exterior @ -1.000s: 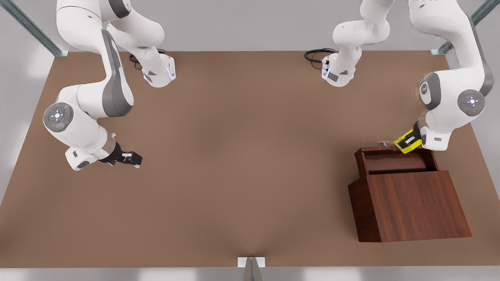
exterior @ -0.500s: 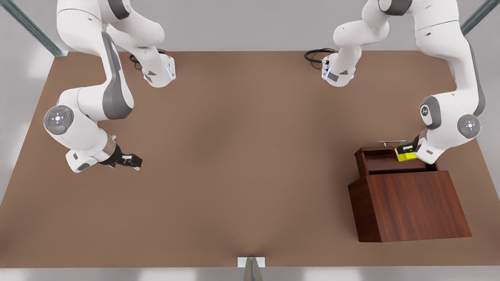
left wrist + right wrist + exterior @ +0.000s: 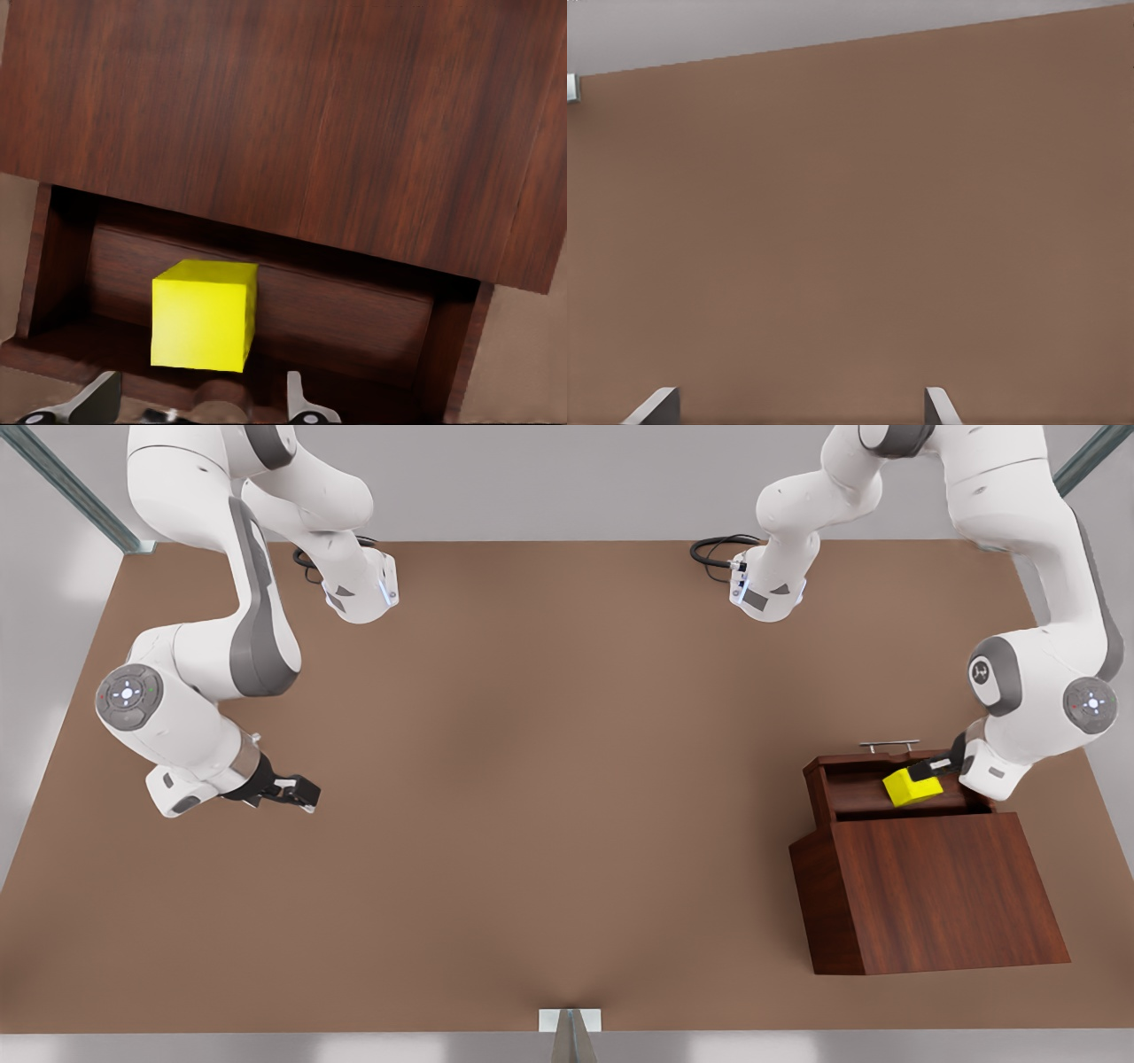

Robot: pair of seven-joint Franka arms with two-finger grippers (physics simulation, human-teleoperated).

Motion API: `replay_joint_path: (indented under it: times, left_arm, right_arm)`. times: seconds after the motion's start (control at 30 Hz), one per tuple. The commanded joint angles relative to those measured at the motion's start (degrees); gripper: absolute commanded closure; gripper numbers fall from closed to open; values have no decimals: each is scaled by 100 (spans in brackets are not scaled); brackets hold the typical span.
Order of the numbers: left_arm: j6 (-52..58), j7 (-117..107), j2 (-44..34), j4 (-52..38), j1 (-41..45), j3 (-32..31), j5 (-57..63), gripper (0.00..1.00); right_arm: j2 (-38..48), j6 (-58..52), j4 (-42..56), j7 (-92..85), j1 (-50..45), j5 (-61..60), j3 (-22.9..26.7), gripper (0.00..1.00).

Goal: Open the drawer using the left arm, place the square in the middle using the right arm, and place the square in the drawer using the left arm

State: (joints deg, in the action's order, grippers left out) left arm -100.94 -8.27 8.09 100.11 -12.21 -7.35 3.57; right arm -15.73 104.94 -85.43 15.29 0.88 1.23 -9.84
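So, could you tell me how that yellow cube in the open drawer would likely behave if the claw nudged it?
The yellow cube has flat faces and crisp edges, so it would probably slide, not roll. It looks rigid and as tall as it is wide, so tipping seems unlikely. The drawer walls should stop it. The left claw is open beside it; the right claw waits apart.

A plain matte brown tabletop (image 3: 549, 779) fills the scene, with a pale grey wall (image 3: 549, 478) behind it and slanted grey metal struts (image 3: 71, 487) at the far corners.
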Motion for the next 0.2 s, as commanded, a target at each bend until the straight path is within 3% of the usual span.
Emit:
replay_joint_path:
  times: [0.0,0.07,0.17]
  left_arm:
    - [328,1,-35,-228,61,-143,3,0]
    - [1146,-52,-97,-1081,254,-487,30,0]
    - [1340,-61,0,-1319,254,-487,30,0]
  right_arm:
    - [0,0,0,0,0,0,0,0]
    - [9,-26,0,-70,26,0,9,0]
    - [9,-17,0,-70,26,0,9,0]
